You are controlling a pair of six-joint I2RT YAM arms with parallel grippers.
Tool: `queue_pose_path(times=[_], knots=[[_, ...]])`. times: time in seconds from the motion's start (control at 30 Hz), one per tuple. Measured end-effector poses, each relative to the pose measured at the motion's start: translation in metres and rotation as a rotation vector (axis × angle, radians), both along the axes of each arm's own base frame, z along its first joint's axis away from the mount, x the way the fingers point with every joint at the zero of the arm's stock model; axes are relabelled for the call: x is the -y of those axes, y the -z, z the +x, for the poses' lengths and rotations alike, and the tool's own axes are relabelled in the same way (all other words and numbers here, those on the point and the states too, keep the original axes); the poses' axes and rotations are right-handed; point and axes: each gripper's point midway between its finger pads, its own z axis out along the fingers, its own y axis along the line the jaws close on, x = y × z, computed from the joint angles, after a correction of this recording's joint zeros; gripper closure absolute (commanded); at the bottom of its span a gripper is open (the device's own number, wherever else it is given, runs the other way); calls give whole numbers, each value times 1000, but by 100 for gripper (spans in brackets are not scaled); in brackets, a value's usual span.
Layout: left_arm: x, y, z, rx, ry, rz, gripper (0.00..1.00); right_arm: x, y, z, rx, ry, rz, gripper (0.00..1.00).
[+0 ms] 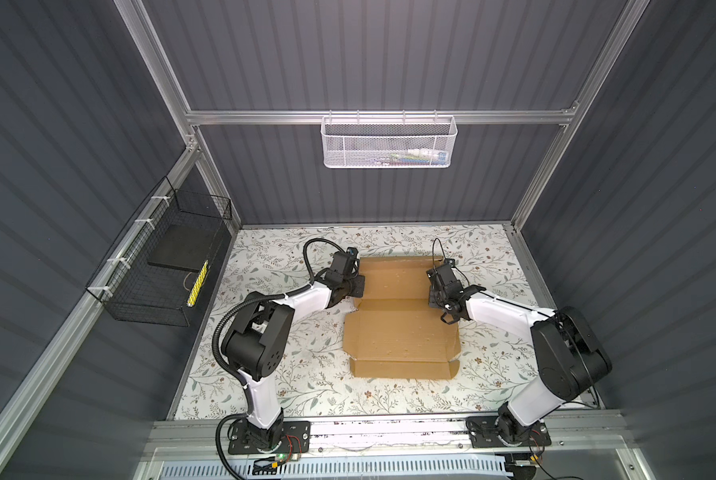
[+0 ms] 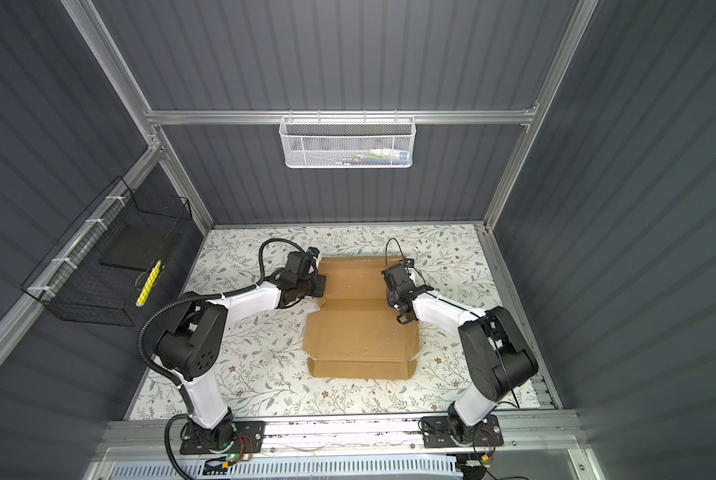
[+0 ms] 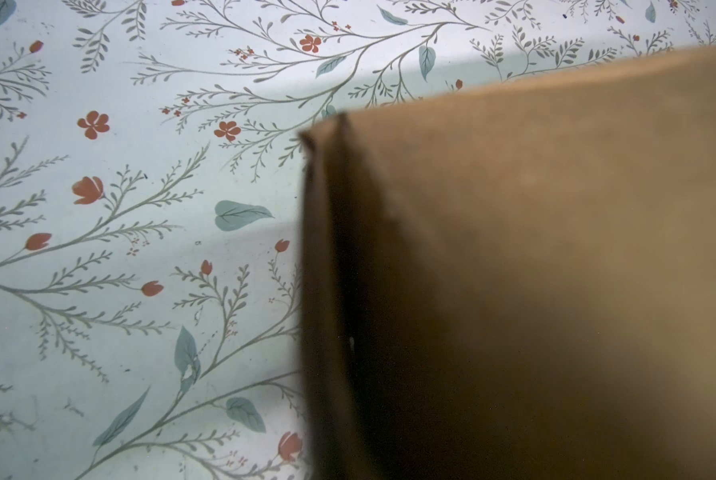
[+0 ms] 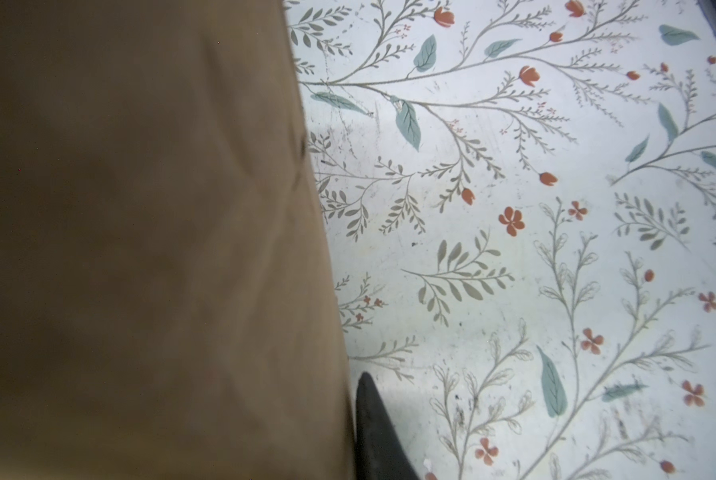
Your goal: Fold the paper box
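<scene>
Top views: box (image 1: 402,328) (image 2: 360,332) lies open mid-table (image 1: 285,374). Left gripper (image 1: 354,286) (image 2: 318,286) at its rear left edge, closed. Right gripper (image 1: 433,291) (image 2: 389,291) at rear right edge.
Left wrist: box (image 3: 514,270) flap close up, fingers hidden, grip unclear.
Right wrist: one finger (image 4: 375,432) beside box (image 4: 140,249) edge; opening can't tell.

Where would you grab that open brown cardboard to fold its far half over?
Probably take the paper box by the side edges of its far panel, coming in from left and right together. That panel is raised off the table, so its side flaps can be pinched, and the middle crease lets it hinge.
</scene>
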Motion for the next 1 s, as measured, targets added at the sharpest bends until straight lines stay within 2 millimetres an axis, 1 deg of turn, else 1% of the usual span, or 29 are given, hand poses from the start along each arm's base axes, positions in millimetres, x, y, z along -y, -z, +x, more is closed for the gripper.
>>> queue_pose_path(times=[0.17, 0.43, 0.6, 0.8, 1.0], knots=[[-1, 0, 0, 0, -3, 3, 100, -1, -1, 3, 3, 6, -31, 85], [-1, 1, 0, -1, -4, 6, 100, -1, -1, 4, 10, 21, -46, 77], [-2, 1, 0, -1, -7, 10, 100, 0, -2, 4, 13, 24, -49, 75], [-2, 1, 0, 0, -10, 15, 100, 1, -2, 5, 18, 25, -58, 71], [-3, 1, 0, 0, -10, 16, 100, 3, -2, 7, 42, 22, -68, 69]])
